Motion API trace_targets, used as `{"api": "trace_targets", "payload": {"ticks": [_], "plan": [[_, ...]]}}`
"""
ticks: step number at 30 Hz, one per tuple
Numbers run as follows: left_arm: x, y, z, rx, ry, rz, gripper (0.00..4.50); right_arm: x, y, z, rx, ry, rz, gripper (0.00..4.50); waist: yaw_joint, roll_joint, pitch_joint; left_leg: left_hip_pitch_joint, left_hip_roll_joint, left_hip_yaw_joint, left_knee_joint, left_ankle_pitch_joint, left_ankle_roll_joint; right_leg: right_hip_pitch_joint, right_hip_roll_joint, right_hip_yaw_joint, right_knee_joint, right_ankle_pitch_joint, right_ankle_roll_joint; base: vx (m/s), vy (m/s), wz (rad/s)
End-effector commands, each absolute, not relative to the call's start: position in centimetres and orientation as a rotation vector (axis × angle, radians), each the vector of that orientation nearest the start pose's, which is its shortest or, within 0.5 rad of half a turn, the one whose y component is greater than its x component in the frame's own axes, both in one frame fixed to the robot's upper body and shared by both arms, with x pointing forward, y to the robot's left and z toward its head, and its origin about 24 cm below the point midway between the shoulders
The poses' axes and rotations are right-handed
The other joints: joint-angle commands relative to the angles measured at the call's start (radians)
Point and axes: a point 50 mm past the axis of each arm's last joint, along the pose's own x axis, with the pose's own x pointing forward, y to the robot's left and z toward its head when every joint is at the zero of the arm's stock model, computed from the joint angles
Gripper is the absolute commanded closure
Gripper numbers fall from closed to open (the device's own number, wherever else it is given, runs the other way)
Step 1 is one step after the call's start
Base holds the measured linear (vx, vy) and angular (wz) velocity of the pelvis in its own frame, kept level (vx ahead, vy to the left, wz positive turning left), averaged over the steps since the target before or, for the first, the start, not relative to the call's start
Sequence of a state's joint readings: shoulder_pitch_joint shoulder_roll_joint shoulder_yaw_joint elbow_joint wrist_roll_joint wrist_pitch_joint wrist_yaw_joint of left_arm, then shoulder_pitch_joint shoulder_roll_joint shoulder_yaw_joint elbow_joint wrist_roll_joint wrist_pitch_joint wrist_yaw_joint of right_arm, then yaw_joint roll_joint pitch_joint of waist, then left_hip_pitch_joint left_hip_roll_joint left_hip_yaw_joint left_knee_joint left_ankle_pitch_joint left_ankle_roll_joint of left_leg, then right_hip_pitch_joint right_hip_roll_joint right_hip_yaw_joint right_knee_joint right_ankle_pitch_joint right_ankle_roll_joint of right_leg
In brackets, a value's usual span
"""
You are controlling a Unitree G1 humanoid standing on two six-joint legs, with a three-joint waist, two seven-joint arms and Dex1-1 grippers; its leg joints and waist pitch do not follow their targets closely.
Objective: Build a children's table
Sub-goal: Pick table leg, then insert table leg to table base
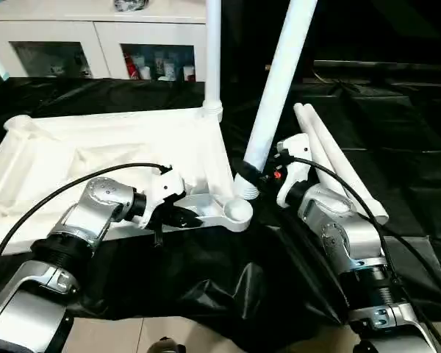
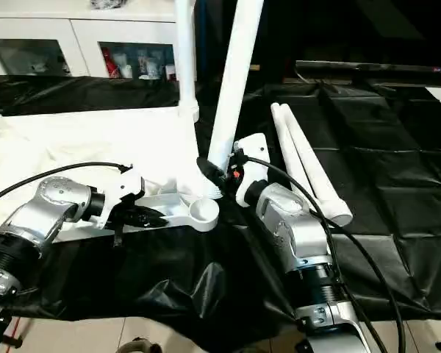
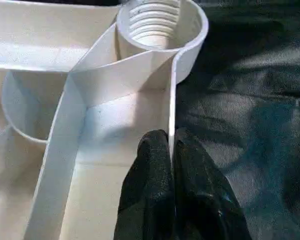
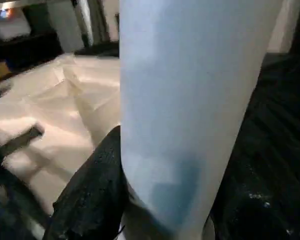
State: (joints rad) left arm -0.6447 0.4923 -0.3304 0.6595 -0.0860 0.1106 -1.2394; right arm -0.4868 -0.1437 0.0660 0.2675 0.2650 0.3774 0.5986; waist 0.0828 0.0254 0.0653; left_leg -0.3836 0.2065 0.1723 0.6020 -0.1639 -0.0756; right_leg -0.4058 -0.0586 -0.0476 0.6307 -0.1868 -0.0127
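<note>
The white tabletop (image 1: pixel 95 147) lies upside down on the black cloth, ribs showing. One leg (image 1: pixel 212 51) stands upright in its far right corner socket. My left gripper (image 3: pixel 171 142) is shut on the thin rim wall of the tabletop, just short of the near right socket (image 3: pixel 160 25), and also appears at the table's front edge as the left gripper (image 1: pixel 182 215). My right gripper (image 1: pixel 251 176) is shut on a second leg (image 1: pixel 279 81), which leans to the right. Its lower end hangs just above and behind the near right socket (image 1: pixel 239 210). One black finger (image 4: pixel 97 190) presses on this leg (image 4: pixel 190 100).
Two more white legs (image 1: pixel 331 154) lie side by side on the black cloth (image 1: pixel 397 147) to the right of my right arm. A white cabinet with glass doors (image 1: pixel 95 44) stands behind the table. The cloth hangs over the near edge (image 1: pixel 228 294).
</note>
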Motion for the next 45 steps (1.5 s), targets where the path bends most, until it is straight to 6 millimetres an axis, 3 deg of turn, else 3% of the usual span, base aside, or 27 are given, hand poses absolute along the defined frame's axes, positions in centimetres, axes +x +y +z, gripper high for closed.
{"api": "trace_targets", "payload": {"ticks": [1, 7, 9, 15, 22, 23, 27, 35, 41, 42, 45], "plan": [[32.5, 16.8, 6.8, 0.336, 0.471, -1.268, 4.49, 32.6, -9.8, 9.1, 0.087, 0.174, 0.828, 2.61, 0.000, 0.016, -0.083, 0.020, 0.015, -0.006, -0.069, -0.212, -0.035, 0.058, -0.068, 0.041, -0.064, -0.076, -0.226, 0.000, 0.000, 0.00], [32.5, 15.6, 6.0, 0.317, 0.470, -1.197, 4.50, 32.3, -10.0, 9.0, 0.072, 0.210, 0.887, 2.61, 0.000, 0.014, -0.082, 0.021, 0.017, -0.006, -0.068, -0.218, -0.028, 0.058, -0.068, 0.041, -0.067, -0.092, -0.231, 0.000, 0.000, 0.00], [32.3, 14.3, 5.7, 0.310, 0.449, -1.173, 4.50, 32.6, -10.3, 8.6, 0.035, 0.229, 0.872, 2.61, -0.001, 0.013, -0.081, 0.021, 0.018, -0.005, -0.067, -0.224, -0.028, 0.058, -0.069, 0.041, -0.069, -0.105, -0.232, 0.000, 0.000, 0.00], [31.8, 12.6, 6.2, 0.286, 0.427, -1.183, 4.50, 33.0, -10.2, 8.1, 0.011, 0.259, 0.867, 2.61, 0.000, 0.011, -0.083, 0.019, 0.015, -0.003, -0.064, -0.196, -0.014, 0.056, -0.066, 0.042, -0.072, -0.119, -0.221, 0.000, 0.000, 0.00], [31.4, 12.8, 5.7, 0.345, 0.432, -1.193, 4.50, 33.4, -10.1, 7.9, 0.004, 0.275, 0.868, 2.61, 0.000, 0.011, -0.083, 0.018, 0.015, -0.004, -0.065, -0.197, -0.011, 0.055, -0.066, 0.041, -0.073, -0.125, -0.212, 0.000, 0.000, 0.00], [31.3, 12.9, 5.7, 0.348, 0.435, -1.186, 4.50, 33.5, -10.0, 7.8, 0.004, 0.280, 0.873, 2.61, -0.002, 0.006, -0.083, 0.018, 0.015, -0.004, -0.066, -0.200, -0.011, 0.056, -0.065, 0.040, -0.073, -0.127, -0.212, 0.000, 0.000, 0.00], [31.2, 13.1, 6.0, 0.323, 0.423, -1.183, 4.50, 33.6, -9.8, 7.2, 0.022, 0.318, 0.906, 2.61, -0.007, 0.005, -0.082, 0.017, 0.015, -0.004, -0.065, -0.199, -0.007, 0.056, -0.067, 0.041, -0.072, -0.138, -0.215, 0.000, 0.000, 0.00], [31.1, 13.2, 6.2, 0.279, 0.402, -1.170, 4.50, 33.6, -10.8, 6.3, 0.129, 0.326, 0.857, 2.61, -0.017, 0.008, -0.082, 0.017, 0.014, -0.003, -0.065, -0.196, 0.002, 0.055, -0.066, 0.040, -0.074, -0.130, -0.226, 0.000, 0.000, 0.00], [31.2, 13.1, 6.5, 0.227, 0.382, -1.149, 4.50, 32.5, -12.1, 4.0, 0.261, 0.337, 0.785, 2.61, -0.017, 0.010, -0.083, 0.016, 0.014, -0.003, -0.065, -0.197, 0.011, 0.056, -0.066, 0.039, -0.075, -0.123, -0.230, 0.000, 0.000, 0.00], [31.2, 13.1, 6.5, 0.228, 0.383, -1.147, 4.50, 32.2, -12.3, 3.5, 0.279, 0.336, 0.769, 2.61, -0.016, 0.015, -0.082, 0.016, 0.015, -0.004, -0.065, -0.203, 0.011, 0.055, -0.067, 0.038, -0.075, -0.134, -0.230, 0.000, 0.000, 0.00], [31.3, 13.2, 6.5, 0.232, 0.386, -1.145, 4.50, 31.9, -12.4, 2.9, 0.303, 0.335, 0.749, 2.61, -0.017, 0.016, -0.082, 0.017, 0.014, -0.004, -0.066, -0.222, 0.010, 0.054, -0.067, 0.038, -0.080, -0.160, -0.226, 0.000, 0.000, 0.00]]}}
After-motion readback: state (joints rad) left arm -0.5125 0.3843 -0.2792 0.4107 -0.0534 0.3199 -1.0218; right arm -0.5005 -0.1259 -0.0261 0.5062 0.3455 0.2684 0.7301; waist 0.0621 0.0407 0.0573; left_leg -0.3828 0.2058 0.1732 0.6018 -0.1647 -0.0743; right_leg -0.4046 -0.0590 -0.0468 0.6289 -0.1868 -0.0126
